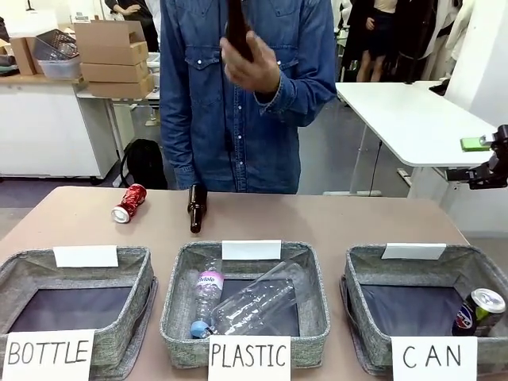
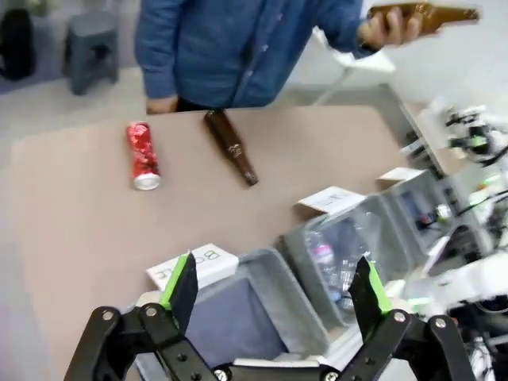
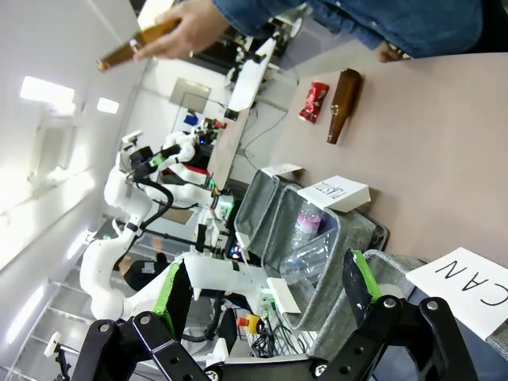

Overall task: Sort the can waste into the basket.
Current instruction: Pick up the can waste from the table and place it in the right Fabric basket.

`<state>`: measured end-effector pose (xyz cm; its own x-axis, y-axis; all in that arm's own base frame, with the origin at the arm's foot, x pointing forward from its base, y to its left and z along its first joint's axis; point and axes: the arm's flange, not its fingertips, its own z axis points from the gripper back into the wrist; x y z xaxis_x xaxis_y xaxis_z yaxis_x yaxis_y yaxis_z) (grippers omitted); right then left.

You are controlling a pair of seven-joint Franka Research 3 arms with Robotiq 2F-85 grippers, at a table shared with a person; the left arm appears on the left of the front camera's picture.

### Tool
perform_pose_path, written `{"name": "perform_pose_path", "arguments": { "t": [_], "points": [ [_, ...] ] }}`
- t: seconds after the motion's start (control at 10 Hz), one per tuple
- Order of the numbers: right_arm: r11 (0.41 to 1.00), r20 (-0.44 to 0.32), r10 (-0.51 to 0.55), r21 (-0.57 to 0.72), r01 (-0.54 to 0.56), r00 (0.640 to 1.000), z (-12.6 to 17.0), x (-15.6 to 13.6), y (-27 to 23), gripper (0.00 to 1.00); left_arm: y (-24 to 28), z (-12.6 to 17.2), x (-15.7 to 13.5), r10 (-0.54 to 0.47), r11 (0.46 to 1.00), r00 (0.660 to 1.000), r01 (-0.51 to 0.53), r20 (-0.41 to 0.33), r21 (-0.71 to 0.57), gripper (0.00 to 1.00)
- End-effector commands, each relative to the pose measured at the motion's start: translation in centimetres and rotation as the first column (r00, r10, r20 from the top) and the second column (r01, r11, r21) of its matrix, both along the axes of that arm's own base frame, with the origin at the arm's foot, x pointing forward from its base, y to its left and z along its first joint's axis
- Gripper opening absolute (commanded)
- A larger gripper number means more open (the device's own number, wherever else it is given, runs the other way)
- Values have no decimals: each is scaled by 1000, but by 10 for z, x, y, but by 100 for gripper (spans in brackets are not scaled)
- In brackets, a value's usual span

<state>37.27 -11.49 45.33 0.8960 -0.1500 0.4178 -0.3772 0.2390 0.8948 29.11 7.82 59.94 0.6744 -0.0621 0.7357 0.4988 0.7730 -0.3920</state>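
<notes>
1. Clearly hand-lettered, white paper signs (image 1: 433, 359) reading "BOTTLE", "PLASTIC" and "CAN" front three grey baskets lined up along the near edge of the desk (image 1: 357, 222).
2. The red can (image 1: 129, 203) lies on its side at the far left of the desk, well apart from the CAN basket (image 1: 367, 262). Its long axis runs diagonally, with the silver top toward the robot's left and the near edge.
3. The dark blue can (image 1: 479, 312), with a red-and-white logo, leans tilted in the near right corner of the CAN basket, silver top up. Its lower part is hidden behind the basket wall.
4. A brown bottle (image 1: 196, 208) lies just right of the red can, neck toward the baskets. The person's hand (image 1: 252, 67) holds a second bottle (image 1: 238, 32) aloft, its top cut off by the frame.
5. Clear plastic bottles (image 1: 246, 305) lie in the PLASTIC basket (image 1: 178, 309); one carries a pink label whose print is too small to read.
6. The left end effector (image 2: 276, 274) hangs over the BOTTLE basket (image 1: 135, 309) with jaws spread wide, holding nothing. The right end effector (image 3: 266, 274) is likewise open and empty, near the CAN sign.
</notes>
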Motion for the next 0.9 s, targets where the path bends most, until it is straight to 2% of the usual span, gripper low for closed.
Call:
{"name": "perform_pose_path", "arguments": {
  "t": [0.0, 0.2, 0.3, 0.4, 0.6, 0.8],
  "points": [
    [1000, 16, 1, 1, -1, 1000, 0, 0, 1, 100, -31, -24, 49, -63, 998, 988, 67, -139, 21, 100],
    [1000, 16, 1, 1, -1, 1000, 0, 0, 1, 100, -53, -39, 83, -138, 990, 969, 137, -207, -18, 100],
    [1000, 16, 1, 1, -1, 1000, 0, 0, 1, 100, -60, -51, 99, -123, 992, 960, 129, -250, 5, 100],
    [1000, 16, 1, 1, -1, 1000, 0, 0, 1, 100, -58, -48, 101, -169, 986, 948, 163, -268, -43, 100],
    [1000, 16, 1, 1, -1, 1000, 0, 0, 1, 100, -18, -14, 75, -174, 980, 969, 153, -176, -127, 100],
    [1000, 16, 1, 1, -1, 1000, 0, 0, 1, 100, 48, 16, 26, -192, 960, 977, 167, -93, -226, 100]
  ]
}}
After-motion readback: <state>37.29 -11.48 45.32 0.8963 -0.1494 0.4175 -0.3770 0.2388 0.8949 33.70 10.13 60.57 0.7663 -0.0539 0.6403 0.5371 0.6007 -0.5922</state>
